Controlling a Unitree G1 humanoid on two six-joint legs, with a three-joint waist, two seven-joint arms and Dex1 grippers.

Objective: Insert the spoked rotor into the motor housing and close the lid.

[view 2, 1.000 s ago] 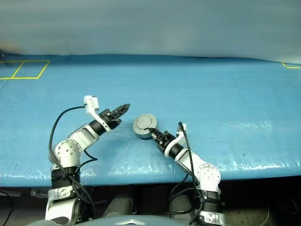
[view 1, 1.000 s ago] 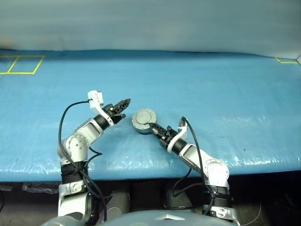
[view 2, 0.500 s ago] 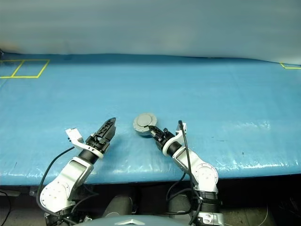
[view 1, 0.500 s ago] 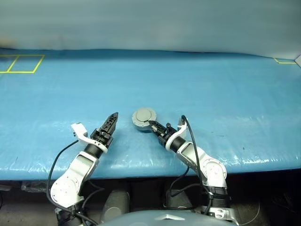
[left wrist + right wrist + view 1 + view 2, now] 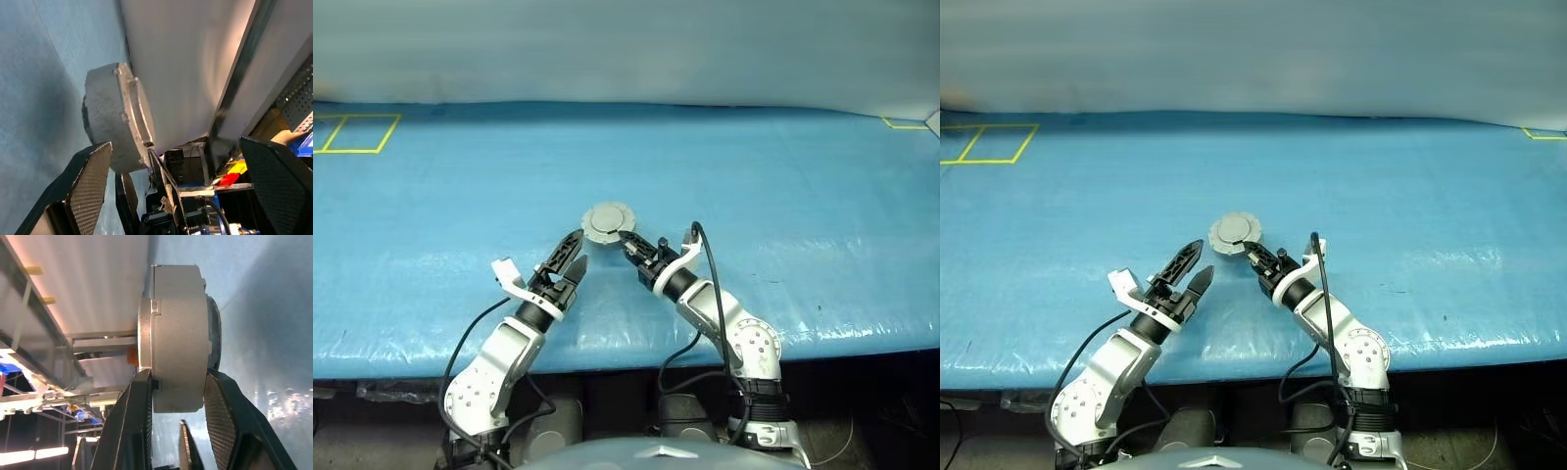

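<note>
Now our right gripper (image 5: 625, 238) clamps the lidded motor housing (image 5: 605, 223); our left gripper (image 5: 1193, 267), jaws apart beside it, should seat the lid (image 5: 145, 335).

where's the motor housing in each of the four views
Left eye view: motor housing at table centre, clamped by the right claw.
Right eye view: same spot, just beyond the open left claw.
Left wrist view: grey puck beyond the left finger.
Right wrist view: puck edge-on between the two fingers.
Shared landmark: the blue table cover.
</note>
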